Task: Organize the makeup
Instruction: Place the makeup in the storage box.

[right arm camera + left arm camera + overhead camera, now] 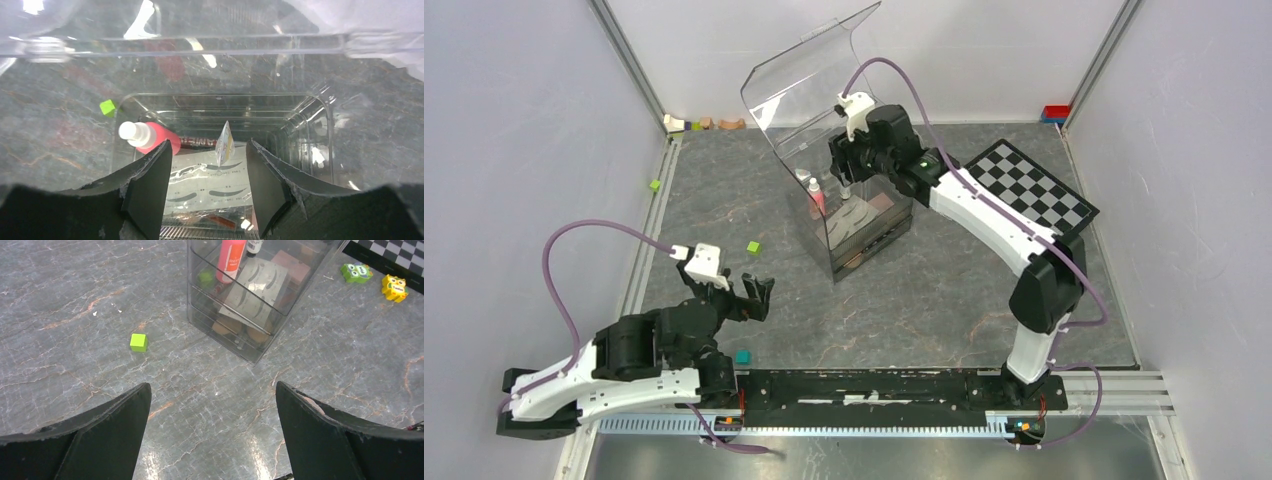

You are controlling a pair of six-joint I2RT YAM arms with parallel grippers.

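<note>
On the grey marble-patterned table [944, 300], top view: clear acrylic organiser box [869, 240], lid open. Pink tube with white cap [816, 198] upright inside. Right tool [844, 165] over the box mouth; left tool [759, 297] well apart.

Left wrist view: left tool [212, 390] spread wide, empty. White eyebrow card [260, 282] lies flat in the top tray.

Right wrist view: right tool [209, 145] spread, pinching nothing. Small pale tube [225, 145] stands on its cap between its fingers, apparently free.

Card judged thin, floppy: take by an edge. Tube judged stiff, smooth: pinch mid-body.
</note>
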